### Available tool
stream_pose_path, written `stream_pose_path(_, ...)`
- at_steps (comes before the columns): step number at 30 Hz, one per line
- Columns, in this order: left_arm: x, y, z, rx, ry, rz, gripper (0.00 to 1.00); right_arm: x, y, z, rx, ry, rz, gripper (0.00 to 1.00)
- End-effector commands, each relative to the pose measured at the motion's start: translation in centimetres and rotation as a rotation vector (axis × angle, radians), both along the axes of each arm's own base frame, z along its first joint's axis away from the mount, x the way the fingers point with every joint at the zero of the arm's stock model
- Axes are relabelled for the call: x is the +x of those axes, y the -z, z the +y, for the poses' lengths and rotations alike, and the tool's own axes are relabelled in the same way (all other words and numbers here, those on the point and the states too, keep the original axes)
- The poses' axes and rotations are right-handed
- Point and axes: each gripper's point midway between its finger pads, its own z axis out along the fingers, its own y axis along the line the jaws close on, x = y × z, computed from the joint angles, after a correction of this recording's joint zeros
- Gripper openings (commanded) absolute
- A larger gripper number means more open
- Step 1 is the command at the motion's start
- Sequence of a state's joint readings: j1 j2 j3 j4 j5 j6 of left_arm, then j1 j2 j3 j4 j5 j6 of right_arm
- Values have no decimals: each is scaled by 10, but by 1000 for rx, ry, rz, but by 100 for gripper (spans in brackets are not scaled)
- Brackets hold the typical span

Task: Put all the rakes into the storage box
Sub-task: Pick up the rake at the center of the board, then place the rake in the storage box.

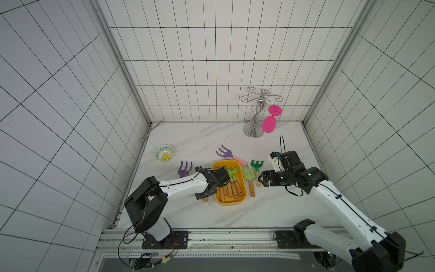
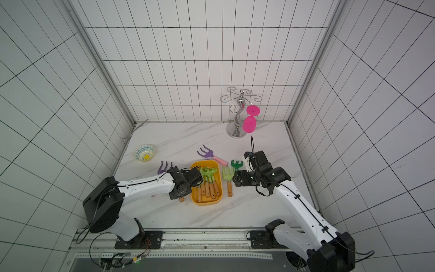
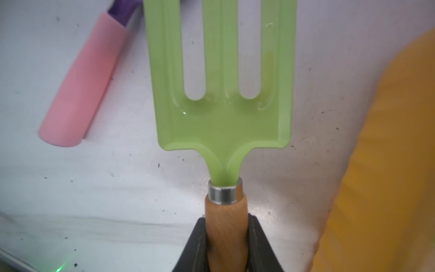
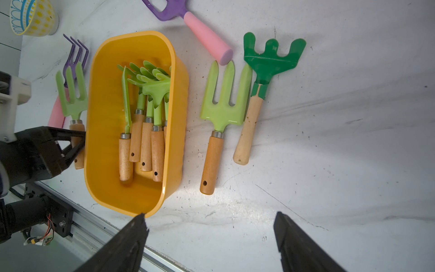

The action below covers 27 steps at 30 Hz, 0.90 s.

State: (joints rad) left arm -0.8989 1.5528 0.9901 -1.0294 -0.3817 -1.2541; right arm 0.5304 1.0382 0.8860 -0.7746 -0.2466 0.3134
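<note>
Left pincer (image 3: 227, 233): pressed together on the wooden handle of a light-green three-pronged rake (image 3: 221, 117), gripping just behind the metal collar
Held rake: outside the storage box, just beside its long wall on the left arm's side, prongs pointing away from the robot; its head overlaps a purple claw rake with a pink handle (image 4: 75, 54); whether it rests on the table or is lifted, I cannot tell
Storage box: shallow yellow-orange plastic tub with rounded corners (image 4: 103, 141), standing on the white marble-patterned table (image 1: 188, 141) between the two arms
Inside the box: several light-green rakes with wooden handles (image 4: 146, 141), lying lengthwise and bunched toward one long wall
Right pincer (image 4: 210, 215): spread wide, holding nothing, above the table on the box's other side
Beside the box, right arm's side: a light-green fork with a wooden handle (image 4: 222, 99) and a dark-green rake with a pale handle (image 4: 270, 56), side by side
Behind the box: a purple fork with a pink handle (image 4: 204, 30)
Far left: a small round patterned bowl (image 1: 164, 153)
Back of table: a chrome stand (image 1: 254, 117) with a pink goblet (image 1: 268, 124) hanging from it
</note>
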Motion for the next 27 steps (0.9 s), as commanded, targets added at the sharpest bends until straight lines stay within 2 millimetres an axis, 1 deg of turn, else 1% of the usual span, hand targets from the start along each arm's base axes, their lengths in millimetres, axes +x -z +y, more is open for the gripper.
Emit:
stream_pose_path(1, 6, -48, 17, 74, 0, -129, 1, -5, 13, -2, -20, -10, 28, 87)
stream_pose_path(2, 7, -55, 13, 58, 19, -147, 1, -5, 13, -2, -20, -9, 29, 87)
stream_pose_path(4, 11, -69, -4, -6, 80, -176, 2, -5, 14, -1, -21, -11, 31, 87)
stream_pose_path(5, 11, -75, -15, -40, 115, -184, 2, -4, 14, -1, -22, -11, 31, 87)
stream_pose_path(7, 14, -86, -46, -117, 201, -212, 2, -4, 15, -1, -27, -8, 32, 87)
stream_pose_path(9, 14, -90, -77, -196, 286, -213, 2, -2, 14, -2, -32, -4, 25, 87)
stream_pose_path(11, 14, -91, -100, -242, 338, -207, 3, -2, 14, -3, -36, 1, 24, 87)
stream_pose_path(12, 15, -87, -110, -259, 373, -196, 3, -2, 14, -4, -38, 4, 23, 87)
stream_pose_path(15, 18, -77, -125, -250, 423, -173, 2, -3, 16, -4, -39, 4, 29, 87)
stream_pose_path(19, 20, -59, -135, -240, 463, -155, 2, -3, 16, -4, -39, 4, 29, 87)
stream_pose_path(21, 22, -50, -135, -247, 457, -137, 2, -3, 16, -4, -40, 5, 28, 87)
stream_pose_path(27, 20, -31, -121, -235, 405, -105, 2, -3, 17, -4, -39, 4, 33, 87)
